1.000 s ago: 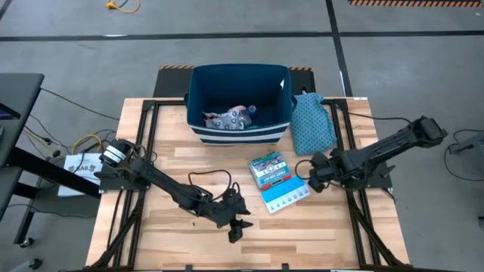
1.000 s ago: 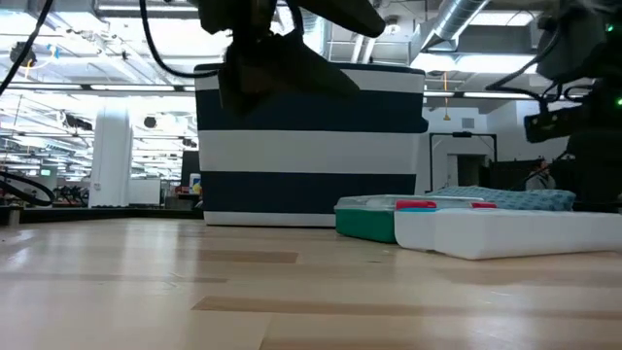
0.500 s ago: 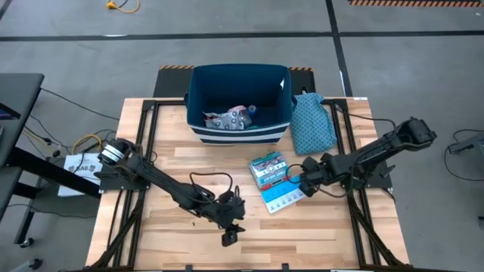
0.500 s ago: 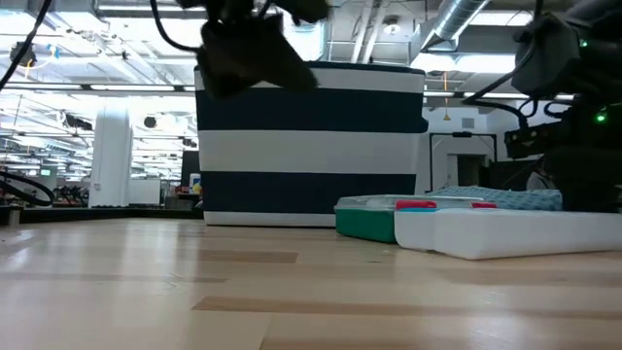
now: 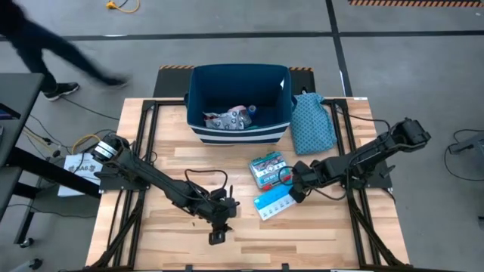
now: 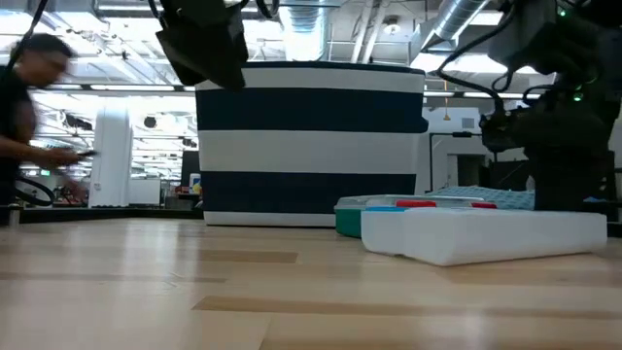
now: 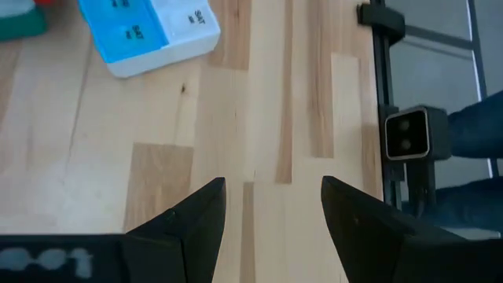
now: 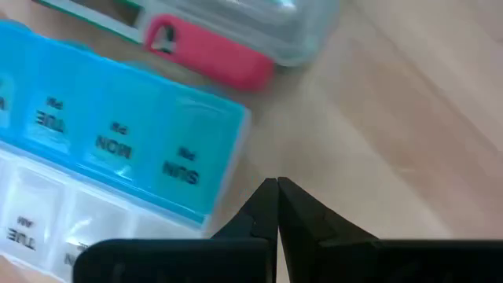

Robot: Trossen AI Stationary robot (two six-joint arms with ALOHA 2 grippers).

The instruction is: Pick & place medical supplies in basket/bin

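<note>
The light blue and white pill organiser (image 5: 274, 202) lies flat on the table, with the teal-and-red box (image 5: 266, 169) just beyond it. The navy striped bin (image 5: 239, 102) stands at the far edge with several supplies inside. My right gripper (image 5: 296, 192) is shut, low at the organiser's right end (image 8: 196, 161). My left gripper (image 5: 215, 236) is open and hovers over bare wood near the table's near edge, left of the organiser (image 7: 149, 35). In the low view the organiser (image 6: 486, 235) lies in front of the box (image 6: 384, 209). My right gripper meets the pill organiser at its short right end, by the SUN compartment (image 8: 224, 185). The outer side of one shut finger (image 8: 247, 216) seems to lie against that end wall. The fingers slant down from the table's right. The organiser stays flat on the table.
A teal patterned cloth bag (image 5: 312, 122) lies right of the bin. A small camera block (image 7: 415, 134) sits on the near table rail. A person (image 5: 45, 45) walks past beyond the far left corner. Bare wood lies between the two grippers.
My right gripper moved toward the table's left and down to the organiser, which slid toward the left and near edge and turned a little. My left gripper drew back toward the near left. A person came into view at the far left.
</note>
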